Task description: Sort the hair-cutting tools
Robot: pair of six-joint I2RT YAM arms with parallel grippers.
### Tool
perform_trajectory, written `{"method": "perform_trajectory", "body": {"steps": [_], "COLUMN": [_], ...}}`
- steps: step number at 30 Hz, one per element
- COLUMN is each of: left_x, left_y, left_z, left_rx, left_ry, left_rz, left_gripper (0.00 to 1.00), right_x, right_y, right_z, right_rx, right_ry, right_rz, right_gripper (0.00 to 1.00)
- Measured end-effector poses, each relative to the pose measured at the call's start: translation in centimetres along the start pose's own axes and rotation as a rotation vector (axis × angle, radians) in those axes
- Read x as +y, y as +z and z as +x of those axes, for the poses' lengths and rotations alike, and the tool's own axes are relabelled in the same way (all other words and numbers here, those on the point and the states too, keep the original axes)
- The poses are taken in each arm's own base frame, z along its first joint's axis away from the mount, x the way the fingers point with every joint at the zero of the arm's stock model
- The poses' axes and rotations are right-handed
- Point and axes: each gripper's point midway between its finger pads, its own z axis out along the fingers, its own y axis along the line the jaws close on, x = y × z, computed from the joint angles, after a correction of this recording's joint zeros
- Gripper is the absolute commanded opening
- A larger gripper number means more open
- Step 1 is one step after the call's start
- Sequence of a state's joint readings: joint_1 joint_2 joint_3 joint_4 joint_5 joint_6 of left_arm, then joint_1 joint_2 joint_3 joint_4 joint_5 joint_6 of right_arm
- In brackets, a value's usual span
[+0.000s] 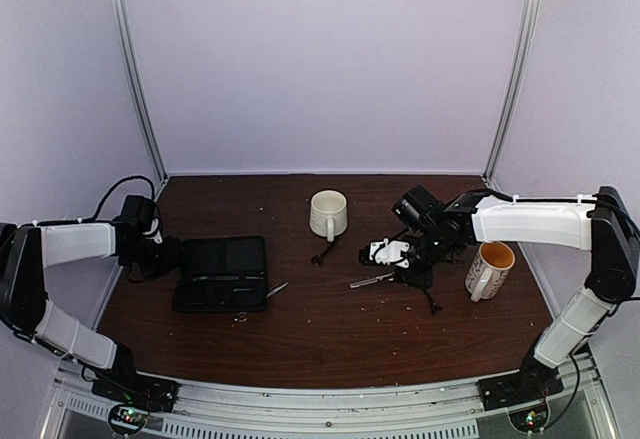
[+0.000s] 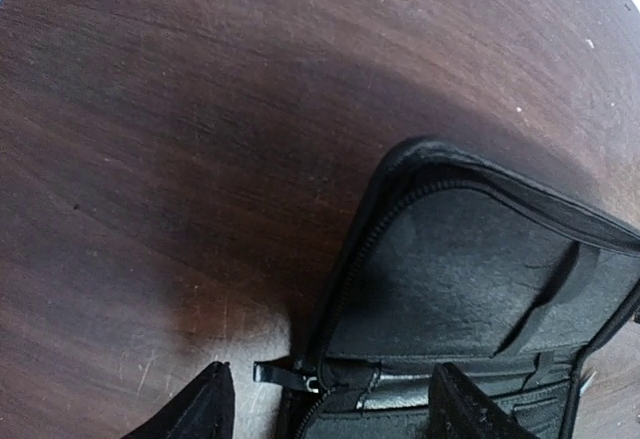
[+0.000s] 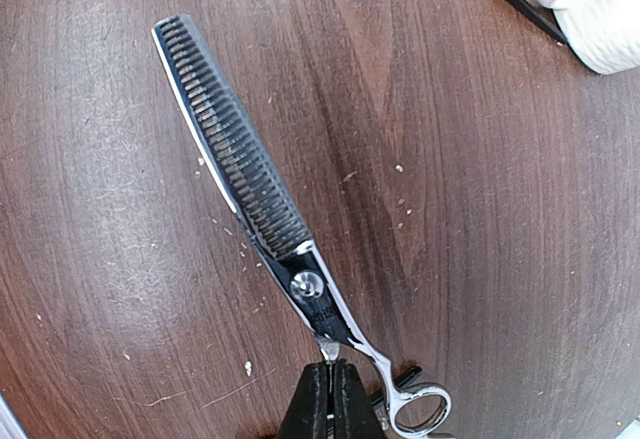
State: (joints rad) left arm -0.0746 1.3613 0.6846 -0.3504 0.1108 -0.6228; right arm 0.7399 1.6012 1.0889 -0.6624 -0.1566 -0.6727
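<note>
Right gripper (image 3: 330,374) pinched on scissors (image 3: 245,184) shank; bare table (image 3: 480,219) round blades. Left gripper (image 2: 330,399) apart, straddling case (image 2: 470,289) corner. Top and right wrist views show white mug (image 1: 328,214).

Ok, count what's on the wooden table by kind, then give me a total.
Mugs: 2, plain white ceramic mug, yellow-lined white mug
Flat black zip case: 1
Scissors: 2, toothed silver metal scissors, slim silver scissors by the case
Thin black hair clip: 1 clearly seen
Total: 6

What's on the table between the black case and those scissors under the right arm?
Seen from above, mostly bare wood; one slim silver piece lies beside the case, well short of the scissors.
</note>
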Motion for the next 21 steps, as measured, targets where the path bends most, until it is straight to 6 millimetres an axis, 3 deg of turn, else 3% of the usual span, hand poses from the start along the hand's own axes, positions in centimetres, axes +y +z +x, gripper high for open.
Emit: {"method": "perform_trajectory", "body": {"steps": [6,14,21], "left_x": [0.4,-0.3,-0.3], "left_y": [2.0,3.1,3.2], "left_z": [0.0,-1.5,-2.3], "left_rx": [0.038,0.01,-0.007], "left_ry": [-0.014,-0.016,-0.004], "left_rz": [-0.026,-0.009,-0.025], "left_gripper": [0.51,0.19,0.08], "right_x": [-0.2,-0.2,-0.2], "right_y": [-0.2,-0.2,-0.3], "right_z": [-0.2,-0.2,-0.3], "right_rx": [-0.008,-0.008,-0.01], "right_ry": [0.004,0.014,0.015], "right_rz": [0.006,0.007,0.008], "right_gripper": [0.0,0.0,0.0]}}
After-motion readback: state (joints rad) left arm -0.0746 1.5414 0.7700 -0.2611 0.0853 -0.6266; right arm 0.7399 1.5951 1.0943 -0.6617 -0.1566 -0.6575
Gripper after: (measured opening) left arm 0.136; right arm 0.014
